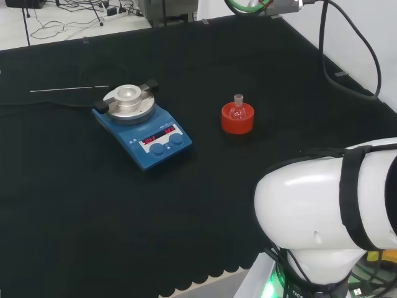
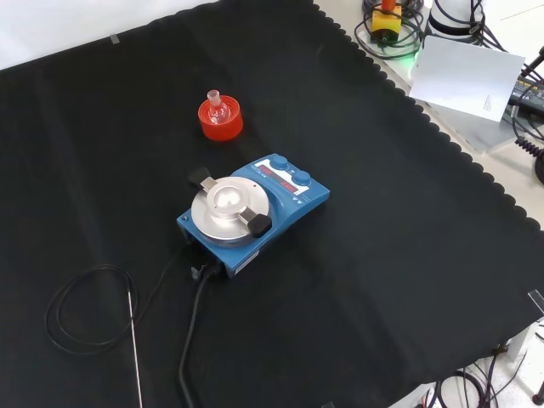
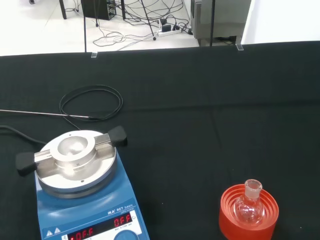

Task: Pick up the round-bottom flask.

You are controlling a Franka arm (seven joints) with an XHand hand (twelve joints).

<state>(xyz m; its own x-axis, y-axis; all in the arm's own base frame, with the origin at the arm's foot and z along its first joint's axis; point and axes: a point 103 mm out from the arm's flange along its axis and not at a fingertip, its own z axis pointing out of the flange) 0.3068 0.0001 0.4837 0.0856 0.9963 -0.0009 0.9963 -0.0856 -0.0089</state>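
On the table (image 1: 62, 205), going left to right in the head view, there is one thin metal rod (image 1: 69, 90) with a looped black cable (image 3: 91, 102), one blue stirrer plate (image 1: 142, 127) with a round metal top, and one small round-bottom flask (image 1: 237, 110) sitting upright, neck up, in one red ribbed stand (image 1: 237, 119). The flask is right of the stirrer and apart from it. I cannot tell how the hand is set. The reach has not begun, by my judgement: come down over the neck, close the fingers around the bulb just above the stand's rim, and lift straight up so the stand stays put.
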